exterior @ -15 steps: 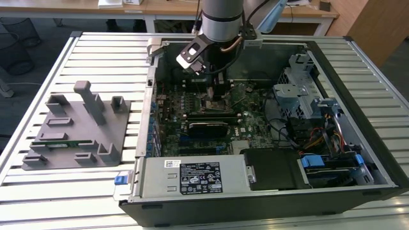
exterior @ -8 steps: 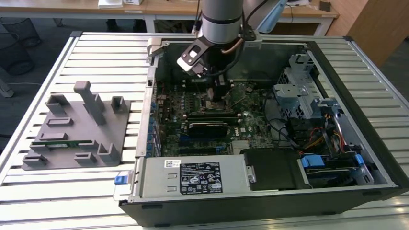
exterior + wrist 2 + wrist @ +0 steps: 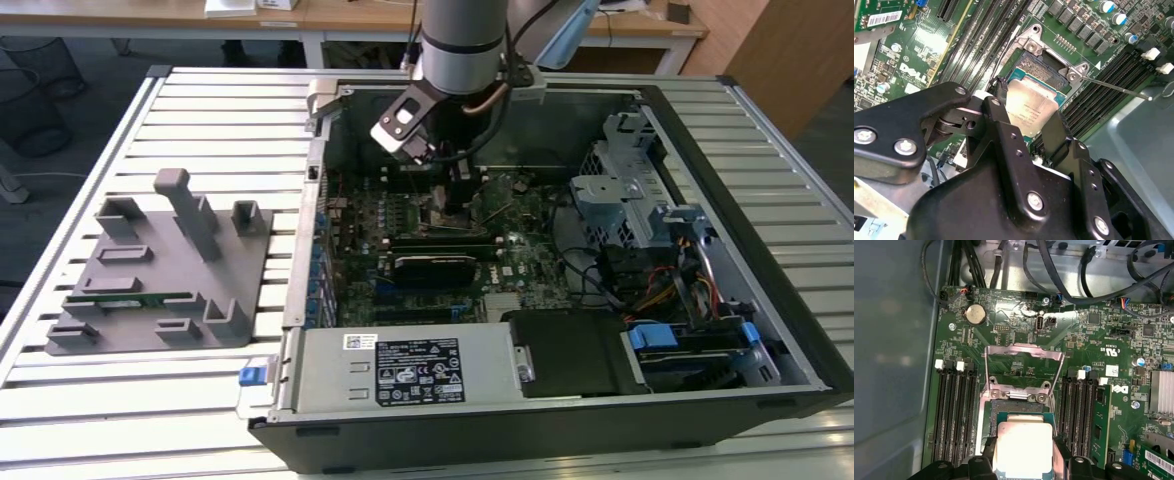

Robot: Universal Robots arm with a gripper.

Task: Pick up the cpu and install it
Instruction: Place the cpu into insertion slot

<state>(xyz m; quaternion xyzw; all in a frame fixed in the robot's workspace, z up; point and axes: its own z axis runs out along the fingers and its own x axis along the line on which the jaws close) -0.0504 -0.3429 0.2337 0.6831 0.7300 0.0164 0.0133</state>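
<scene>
Exterior view: you see a slatted metal table (image 3: 200,110) carrying an open computer case (image 3: 801,330). The case lies on its side, so the motherboard (image 3: 400,195) faces up and can be reached from above. Your robot arm (image 3: 463,30) reaches straight down into the case, over the middle of the board. On the exterior view's left, well apart from the case, sits a grey plastic tray (image 3: 200,225) with upright blocks. A green memory stick (image 3: 127,298) lies in it.

In the first wrist view, the black gripper (image 3: 1023,462) points at the board between the two banks of memory slots (image 3: 954,410). Its two fingers (image 3: 983,460) are clamped on opposite edges of the cpu (image 3: 1023,442), which leaves the shiny silver top uncovered and keeps the chip level. The socket's metal retaining frame (image 3: 1024,351) stands swung open, so nothing blocks the way down. The cpu sits directly over the socket (image 3: 1004,407), overlapping most of it, with a strip of contacts showing beyond its far edge. Whether it already rests in the socket or hangs just above it, you cannot tell.
</scene>
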